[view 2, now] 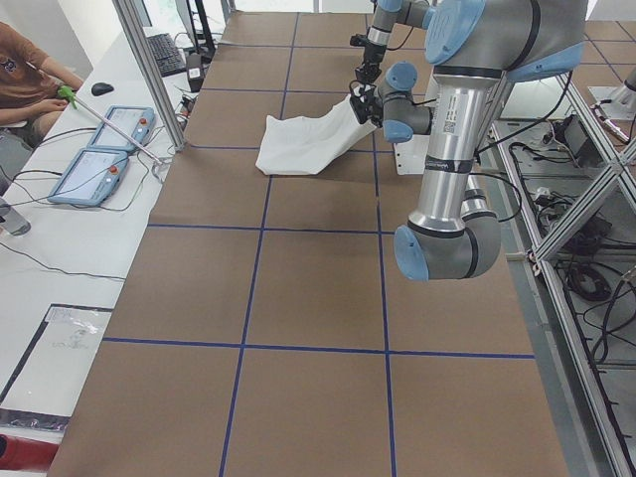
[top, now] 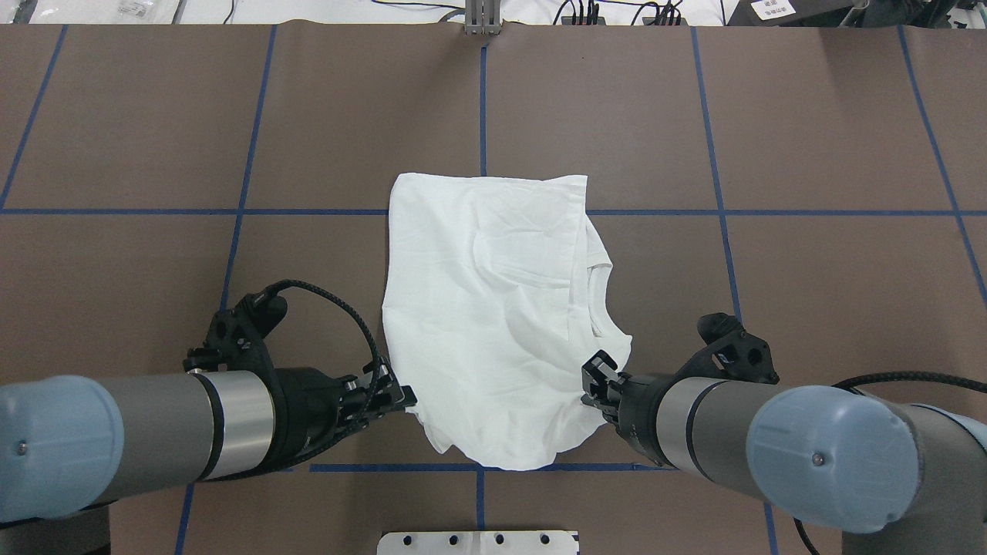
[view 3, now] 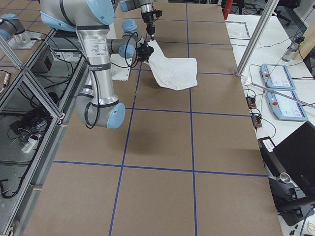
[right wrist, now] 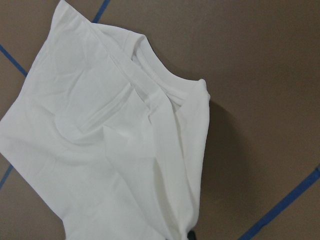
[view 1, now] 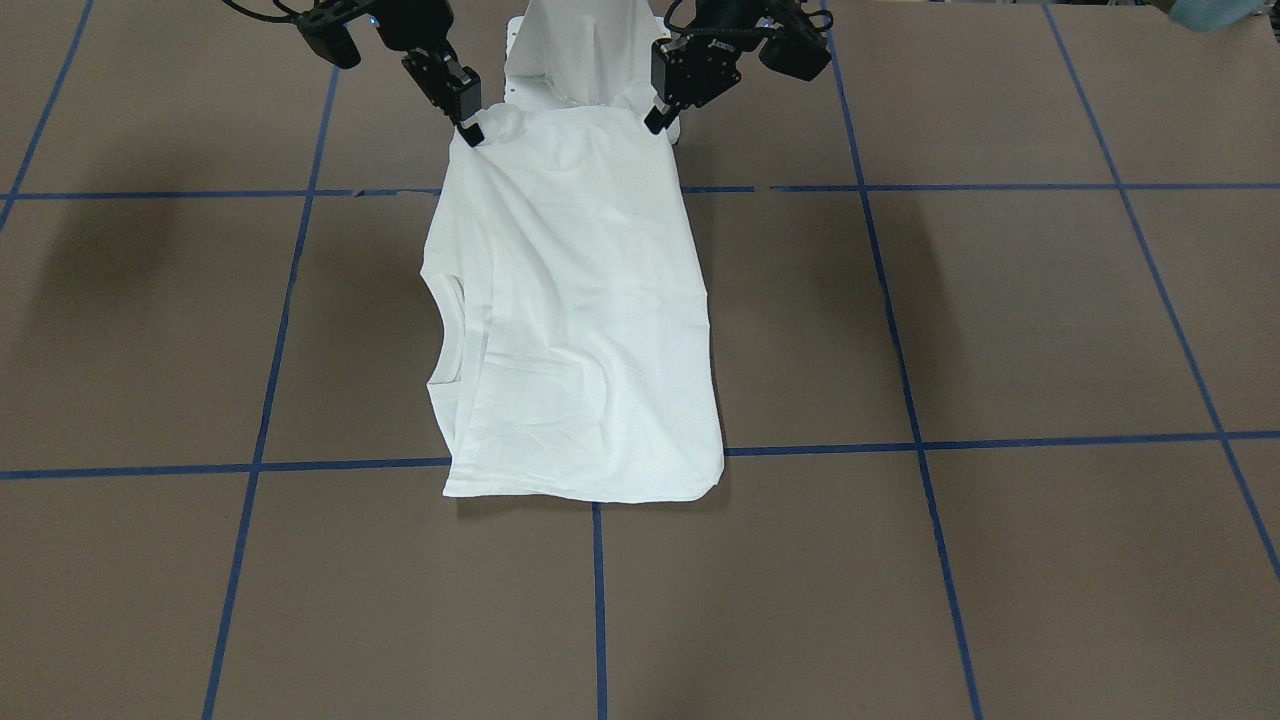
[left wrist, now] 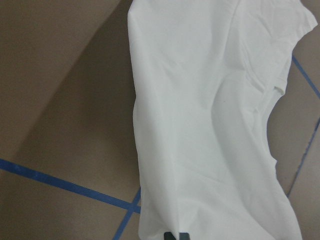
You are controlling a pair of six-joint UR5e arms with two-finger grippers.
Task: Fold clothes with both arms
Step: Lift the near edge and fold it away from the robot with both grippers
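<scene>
The white T-shirt (top: 493, 308) lies folded into a long strip on the brown table, collar (top: 597, 297) towards the robot's right. Its near end is lifted off the table. My left gripper (top: 409, 397) is shut on the near left corner of the shirt, and it also shows in the front-facing view (view 1: 655, 125). My right gripper (top: 590, 385) is shut on the near right corner, also in the front-facing view (view 1: 470, 135). The far end of the shirt (view 1: 575, 330) rests flat. The left wrist view shows the shirt (left wrist: 210, 125) hanging from the fingertips (left wrist: 175, 235). The right wrist view shows the shirt (right wrist: 115, 150) and collar (right wrist: 160, 82). No black text shows on the shirt.
The white pedestal base plate (top: 478, 542) sits just behind the lifted edge. Blue tape lines (top: 482, 100) grid the brown table. A side bench holds two teach pendants (view 2: 99, 164), with an operator (view 2: 25, 75) seated there. Aluminium frame posts (view 3: 256, 39) stand at the far table edge.
</scene>
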